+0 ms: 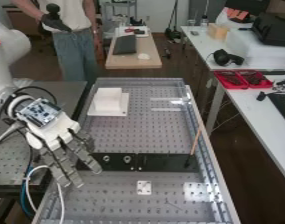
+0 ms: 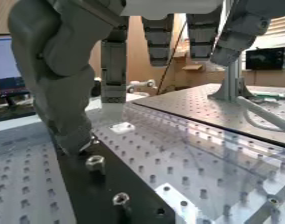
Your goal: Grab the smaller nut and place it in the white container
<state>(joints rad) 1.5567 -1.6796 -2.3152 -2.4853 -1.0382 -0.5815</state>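
Since the hand [image 1: 58,131] holds nothing that I can see, its fingers [image 2: 113,70] long and straight with the thumb [image 2: 56,75] set wide of them, the task looks to be at its start: the picking, the carrying and the placing are all left to do. The thumb's tip is down close beside the black strip [image 2: 93,195], and partly covers a piece of metal [image 2: 94,139] there; whether it touches it I cannot tell.

Just past the tip, two silver nuts [image 2: 95,163] lie flat on the strip, apart from each other. The smaller one should be among the metal pieces here, though I cannot say for certain which it is. I'd reckon the next move is to settle on the right nut, then bring thumb and fingers together round it; with such neighbours, a knock to the wrong one is the likely slip, and smooth metal may slide from the fingertips.

Farther out, beyond the strip on the perforated bench [image 1: 152,137], sits the white container [image 1: 108,95] on a white base plate [image 1: 122,110], well apart from the nuts. A thin wooden rod [image 1: 196,140] leans near the strip's far end from the hand, and a small white plate [image 1: 144,187] lies on the strip's other side from the container
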